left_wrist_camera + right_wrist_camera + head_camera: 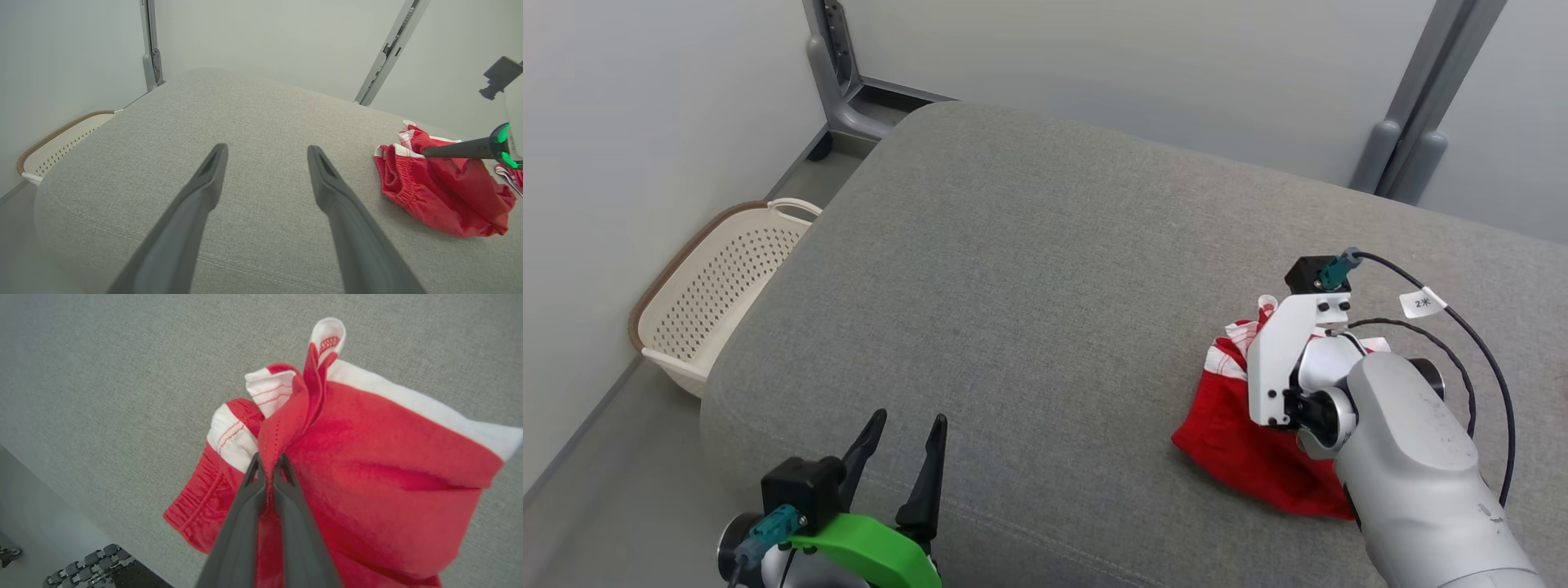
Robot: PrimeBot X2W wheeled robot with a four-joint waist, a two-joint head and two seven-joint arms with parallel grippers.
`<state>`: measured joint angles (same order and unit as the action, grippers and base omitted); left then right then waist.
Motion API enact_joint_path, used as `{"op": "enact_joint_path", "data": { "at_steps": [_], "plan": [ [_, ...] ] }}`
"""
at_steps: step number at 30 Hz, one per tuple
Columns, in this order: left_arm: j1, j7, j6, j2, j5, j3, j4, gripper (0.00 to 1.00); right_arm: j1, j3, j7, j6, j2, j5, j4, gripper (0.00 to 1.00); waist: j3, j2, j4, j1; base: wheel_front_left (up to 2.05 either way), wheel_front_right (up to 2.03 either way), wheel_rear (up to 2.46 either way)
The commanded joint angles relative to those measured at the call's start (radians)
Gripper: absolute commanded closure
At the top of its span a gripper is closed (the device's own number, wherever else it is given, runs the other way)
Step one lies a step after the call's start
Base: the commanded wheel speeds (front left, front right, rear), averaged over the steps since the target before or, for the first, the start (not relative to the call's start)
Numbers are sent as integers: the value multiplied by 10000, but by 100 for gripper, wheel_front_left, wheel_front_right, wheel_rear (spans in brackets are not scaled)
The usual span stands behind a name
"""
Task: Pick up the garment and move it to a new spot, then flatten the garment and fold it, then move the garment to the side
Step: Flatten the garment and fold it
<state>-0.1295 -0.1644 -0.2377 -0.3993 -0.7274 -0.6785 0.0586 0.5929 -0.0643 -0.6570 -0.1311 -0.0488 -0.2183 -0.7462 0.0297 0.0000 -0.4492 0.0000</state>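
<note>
L gripper (911,416) is closest to me, bottom left of head view, low over the front edge of the grey cushion (1029,269). Its two dark fingers are spread wide w/ nothing between them but bare fabric below.

R arm (1413,441) reaches in from lower right. R gripper (269,457) has its fingers pinched tight on a raised fold of the garment (367,457); the wrist view shows red cloth squeezed between the tips.

The garment is red w/ white trim and an elastic waistband, bunched in a heap on the right side of the cushion, well apart from the L gripper. Most of it rests on the cushion; can't tell if the pinched part is lifted clear.

A cream perforated basket (715,286) sits on the floor just beside the cushion's left edge, next to the wall.
</note>
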Motion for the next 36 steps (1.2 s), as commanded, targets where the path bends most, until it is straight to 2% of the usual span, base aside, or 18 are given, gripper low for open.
{"op": "enact_joint_path", "data": {
  "at_steps": [1,2,3,4,5,17,23,26,30,31,33,34,36],
  "plan": [
    [-166,-57,28,24,34,-8,24,0,200,-71,208,8,-39,-87,-277,100,13,0,-55,0,0,0,0],
    [-180,-61,30,37,33,-16,34,0,262,-116,285,8,-39,-107,-439,100,18,0,-73,0,0,0,0],
    [-190,-63,33,49,33,-29,44,0,333,-234,404,8,-33,-196,-539,77,20,0,-91,0,0,0,0],
    [-190,-68,33,56,29,-36,54,0,398,-312,539,7,-33,-313,-625,2,22,0,-100,0,0,0,0],
    [-186,-78,30,60,22,-39,64,0,448,-362,651,7,-39,-412,-751,0,24,0,-101,0,0,0,0],
    [-31,-159,-50,-27,-77,46,53,0,1049,-428,2671,7,-41,-464,-1180,0,130,0,297,0,0,0,0],
    [53,-213,-107,-50,-117,80,15,0,745,-95,3326,7,-41,82,-809,0,218,0,702,0,0,0,0],
    [94,-216,-159,-50,-138,93,-10,0,409,201,3301,7,-41,492,-413,0,250,0,923,0,0,0,0],
    [126,-260,-178,-71,-165,119,-44,0,-189,618,3110,7,-40,1008,405,27,258,0,1206,0,0,0,0],
    [120,-278,-177,-68,-166,128,-51,0,-374,710,3049,7,-40,1105,632,29,247,0,1268,0,0,0,0],
    [91,-294,-174,-53,-164,123,-54,0,-771,840,2865,7,-36,1225,1065,53,231,0,1369,0,0,0,0],
    [77,-304,-181,-42,-174,132,-52,0,-958,905,2767,7,-38,1269,1287,58,221,0,1410,0,0,0,0],
    [37,-314,-173,-25,-180,128,-37,0,-1335,993,2571,7,-36,1211,1693,76,196,0,1480,0,0,0,0]
  ]
}}
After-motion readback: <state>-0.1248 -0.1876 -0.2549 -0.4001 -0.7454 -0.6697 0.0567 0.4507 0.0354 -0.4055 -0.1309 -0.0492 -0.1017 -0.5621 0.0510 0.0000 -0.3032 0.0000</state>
